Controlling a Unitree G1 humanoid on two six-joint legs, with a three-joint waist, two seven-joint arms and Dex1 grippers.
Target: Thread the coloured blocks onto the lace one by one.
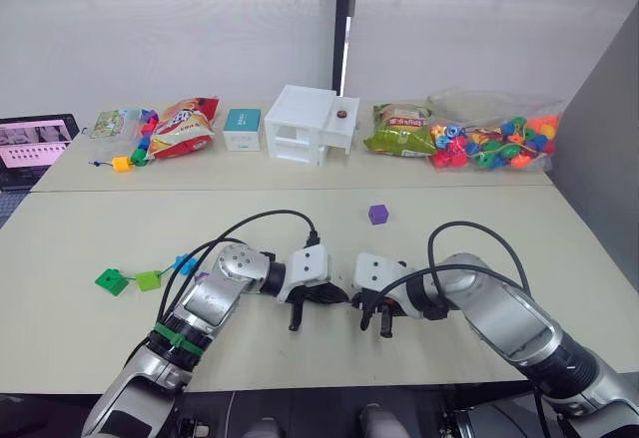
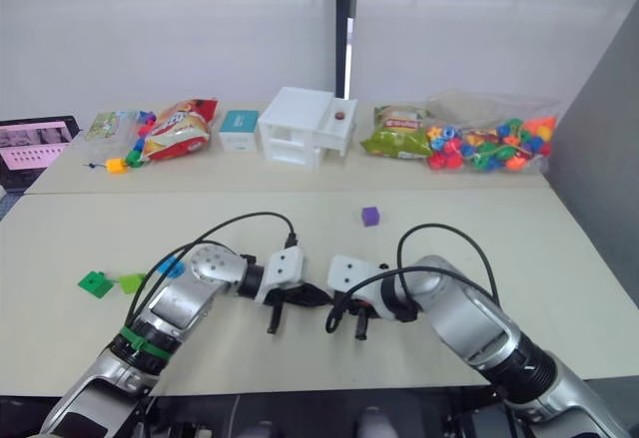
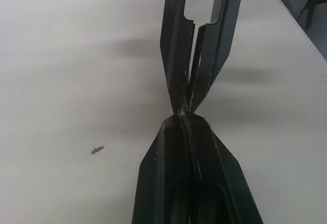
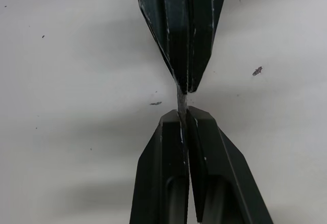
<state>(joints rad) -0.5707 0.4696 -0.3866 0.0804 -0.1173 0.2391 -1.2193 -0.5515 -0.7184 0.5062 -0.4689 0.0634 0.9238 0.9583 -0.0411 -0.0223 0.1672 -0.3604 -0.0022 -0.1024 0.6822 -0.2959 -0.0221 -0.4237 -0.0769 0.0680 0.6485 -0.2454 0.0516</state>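
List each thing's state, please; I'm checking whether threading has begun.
Left claw: shut, empty.
Right claw: shut on the lace tip.
Lace tip: pinched in the right claw, bare.
Purple block: lying loose, unthreaded.
Dark green block: threaded on the lace.
Light green block: threaded on the lace.
Blue block: threaded on the lace.

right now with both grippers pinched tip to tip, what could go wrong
1. Only the right gripper looks shut on the lace with little of its tip exposed; it may slip at release.
2. Several blocks are already on it; the purple block sits apart, so reaching may drag the lace.
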